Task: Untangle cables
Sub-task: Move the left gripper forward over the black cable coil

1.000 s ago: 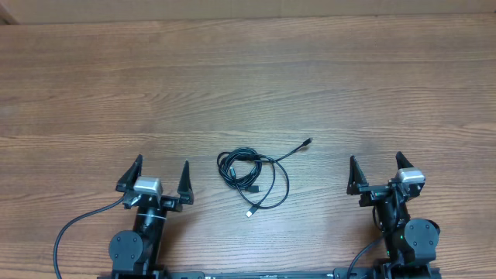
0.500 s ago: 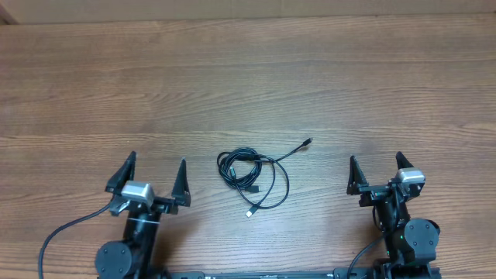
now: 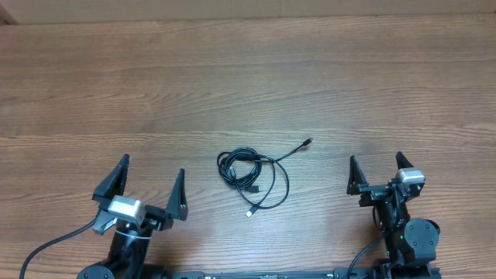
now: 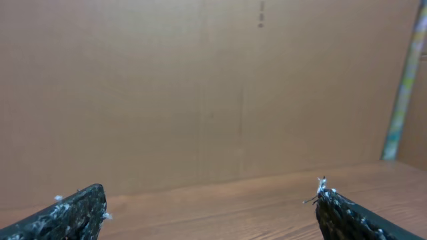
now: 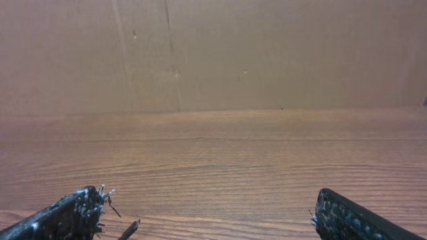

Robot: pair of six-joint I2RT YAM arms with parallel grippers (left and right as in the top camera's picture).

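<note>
Left gripper: the left gripper [image 3: 153,165] stands with jaws spread wide and empty at the near edge of the table [image 3: 232,70], tips aimed away from the robot.
Right gripper: the right gripper [image 3: 375,157] is also spread wide and holds nothing, at the same edge on the opposite side.
Cables: the cables [image 3: 260,182] lie flat on the wood between the two grippers, touching neither.
Lie: the knot [image 3: 239,169] sits on the left arm's side, with a looser loop beside it. One tail runs away and rightward to a plug [image 3: 308,142], and a silver tip [image 3: 249,211] points back toward the robot.
Nearer arm: the left looks closer to the knot and the right closer to the plug, which suggests one arm for each end.
Room: bare wood lies all round, with every edge well apart from the bundle.
Wrist views: the right shows a cable's plug end at its lower left, otherwise only wood and a brown wall [image 5: 267,53].
</note>
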